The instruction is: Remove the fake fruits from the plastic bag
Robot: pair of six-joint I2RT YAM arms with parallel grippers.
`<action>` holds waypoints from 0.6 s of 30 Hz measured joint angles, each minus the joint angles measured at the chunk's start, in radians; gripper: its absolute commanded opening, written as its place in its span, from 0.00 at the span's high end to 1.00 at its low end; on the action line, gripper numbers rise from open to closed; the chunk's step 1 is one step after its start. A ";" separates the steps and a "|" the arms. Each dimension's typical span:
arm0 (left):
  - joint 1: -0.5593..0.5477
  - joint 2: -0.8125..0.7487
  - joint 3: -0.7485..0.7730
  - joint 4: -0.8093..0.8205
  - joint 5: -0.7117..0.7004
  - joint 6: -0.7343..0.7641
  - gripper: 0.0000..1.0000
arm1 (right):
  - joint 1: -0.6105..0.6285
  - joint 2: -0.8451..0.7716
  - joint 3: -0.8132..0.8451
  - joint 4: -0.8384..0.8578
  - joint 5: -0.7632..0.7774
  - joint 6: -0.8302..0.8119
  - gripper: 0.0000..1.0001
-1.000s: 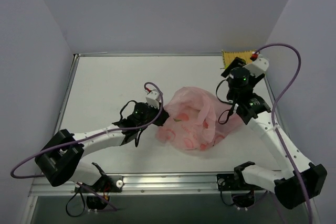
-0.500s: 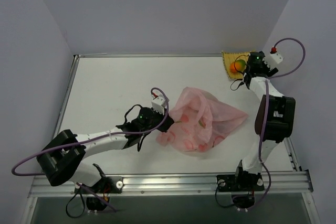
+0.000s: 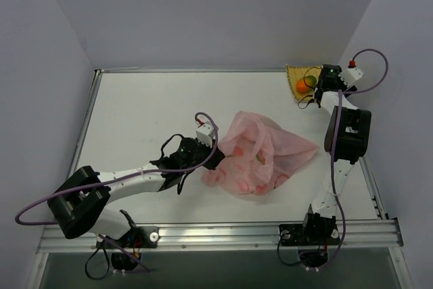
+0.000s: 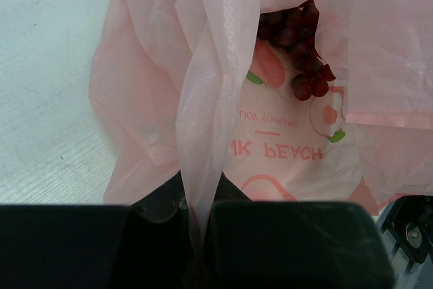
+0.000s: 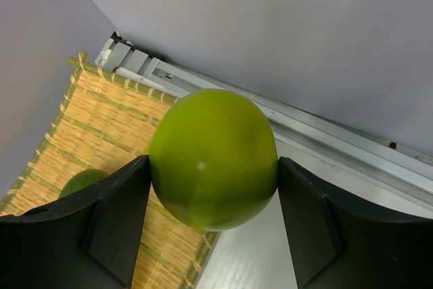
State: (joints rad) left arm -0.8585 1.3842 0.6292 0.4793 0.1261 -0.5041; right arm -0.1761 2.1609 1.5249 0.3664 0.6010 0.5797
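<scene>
The pink plastic bag (image 3: 260,157) with peach prints lies mid-table. My left gripper (image 3: 214,156) is shut on a fold of the bag's left edge (image 4: 203,133). A dark purple grape bunch (image 4: 298,45) shows inside the bag's open mouth. My right gripper (image 3: 318,80) is at the back right corner, shut on a green round fruit (image 5: 213,157) and holding it just above the yellow woven mat (image 5: 88,126). An orange-green mango (image 3: 302,86) lies on the mat, and its green side shows in the right wrist view (image 5: 81,182). No other fruits show.
The mat (image 3: 295,72) sits against the table's back rail (image 5: 325,133) and the right wall. The right arm (image 3: 345,133) stretches along the table's right edge. The left arm (image 3: 135,181) lies across the near left of the table.
My right arm has swung from the bag's right side to the back right corner, carrying the green fruit over the mat. My left gripper shifted slightly right, still holding the bag.
</scene>
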 measured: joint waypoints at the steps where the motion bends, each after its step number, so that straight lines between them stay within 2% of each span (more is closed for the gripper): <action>1: 0.000 0.000 0.000 0.000 0.000 0.000 0.98 | 0.000 0.011 0.014 0.000 0.001 0.003 0.53; 14: 0.000 0.000 0.000 0.000 -0.001 0.003 0.98 | 0.013 0.142 0.148 -0.029 -0.044 0.081 0.48; 17: 0.000 0.000 0.000 0.000 -0.003 0.004 0.98 | 0.014 0.157 0.154 -0.041 -0.082 0.102 0.33; 18: 0.000 0.000 0.000 0.000 -0.004 0.004 0.98 | 0.015 0.158 0.154 -0.044 -0.092 0.107 0.23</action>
State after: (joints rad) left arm -0.8585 1.3842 0.6292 0.4793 0.1219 -0.4999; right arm -0.1608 2.3184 1.6787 0.3222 0.5087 0.6865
